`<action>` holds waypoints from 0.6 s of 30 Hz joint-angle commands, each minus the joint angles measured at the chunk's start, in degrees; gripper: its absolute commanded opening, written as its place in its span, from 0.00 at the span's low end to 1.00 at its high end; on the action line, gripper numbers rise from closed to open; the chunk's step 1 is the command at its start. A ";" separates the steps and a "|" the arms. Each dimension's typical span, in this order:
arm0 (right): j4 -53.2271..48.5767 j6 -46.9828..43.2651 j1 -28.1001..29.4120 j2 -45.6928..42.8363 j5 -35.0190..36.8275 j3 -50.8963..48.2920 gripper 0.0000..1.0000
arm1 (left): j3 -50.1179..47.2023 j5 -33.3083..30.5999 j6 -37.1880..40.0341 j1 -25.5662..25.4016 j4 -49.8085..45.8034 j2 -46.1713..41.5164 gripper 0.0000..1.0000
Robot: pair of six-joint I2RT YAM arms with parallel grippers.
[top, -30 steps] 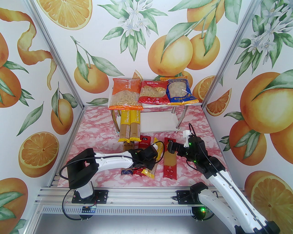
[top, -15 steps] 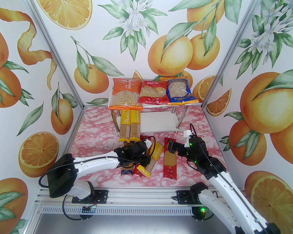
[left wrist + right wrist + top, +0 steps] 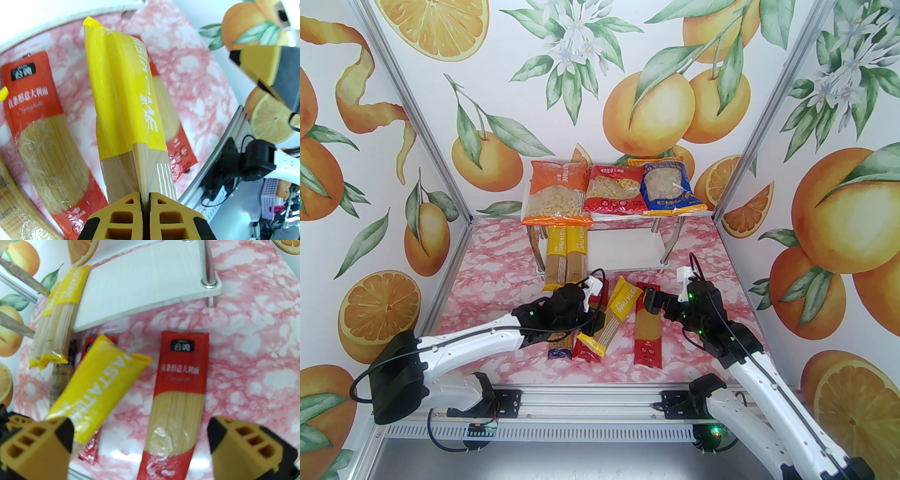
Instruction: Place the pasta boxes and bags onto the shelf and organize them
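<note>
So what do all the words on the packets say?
"PASTATIME": slanted yellow pack.
"PASTATIME": orange bag.
"Spaghetti", below Chinese characters: red pack.
Letters partly hidden: two yellow packs on the shelf.
Too small to read: red bag, blue bag.

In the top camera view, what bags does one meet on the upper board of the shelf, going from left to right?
Orange bag → red bag → blue bag
</note>
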 commanded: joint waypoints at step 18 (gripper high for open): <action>3.42 1.25 0.09 3.12 -1.65 2.24 1.00 | 3.01 -15.46 3.71 4.59 18.78 -0.39 0.00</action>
